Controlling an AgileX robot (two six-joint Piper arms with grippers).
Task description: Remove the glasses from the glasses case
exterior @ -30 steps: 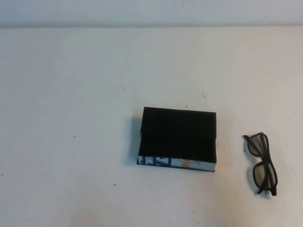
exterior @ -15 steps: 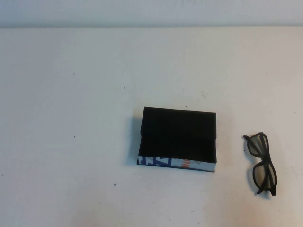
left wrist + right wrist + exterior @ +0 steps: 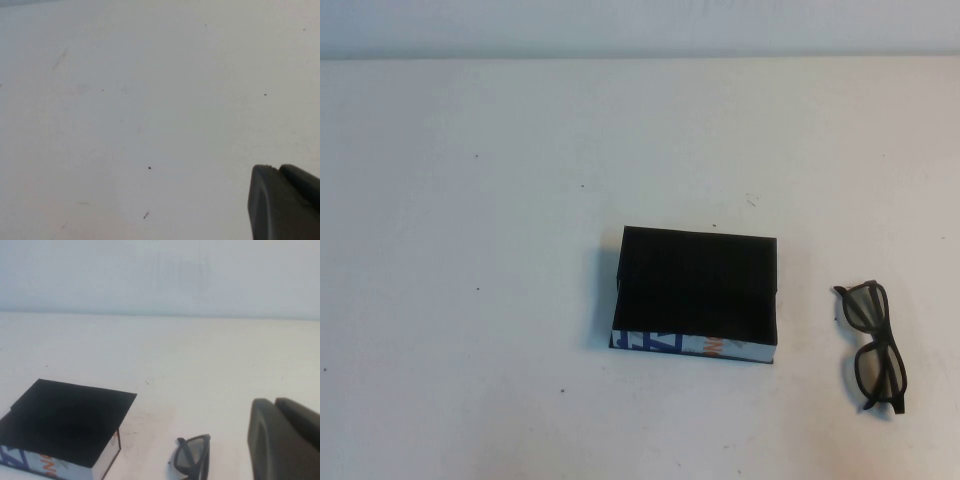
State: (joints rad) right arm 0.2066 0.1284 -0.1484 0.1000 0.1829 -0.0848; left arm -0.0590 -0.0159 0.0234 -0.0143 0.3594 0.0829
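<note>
1. Hanging over bare table (image 3: 125, 100), the left gripper (image 3: 285, 202) shows only as a dark finger piece at the corner of the left wrist view; it is out of the high view, and whether its jaws are open or closed cannot be told. Nothing is seen in its hold.
2. Near the middle of the white table (image 3: 470, 200) sits the glasses case (image 3: 698, 292), a black shallow rectangular box. Its strip on the robot's side is white with blue and orange print. The right wrist view shows the same case (image 3: 67, 422) from a low angle, its top black.
3. To the right of the case, apart from it, the glasses (image 3: 873, 345) lie flat on the table outside the box, black thick rims and dark lenses, one lens nearer the robot than the other. In the right wrist view, one lens of the glasses (image 3: 192, 456) shows.
4. The right gripper (image 3: 285, 440) appears only as a dark finger piece at the corner of its own wrist view, near the glasses; its jaw opening cannot be told, and it touches nothing visible.
</note>
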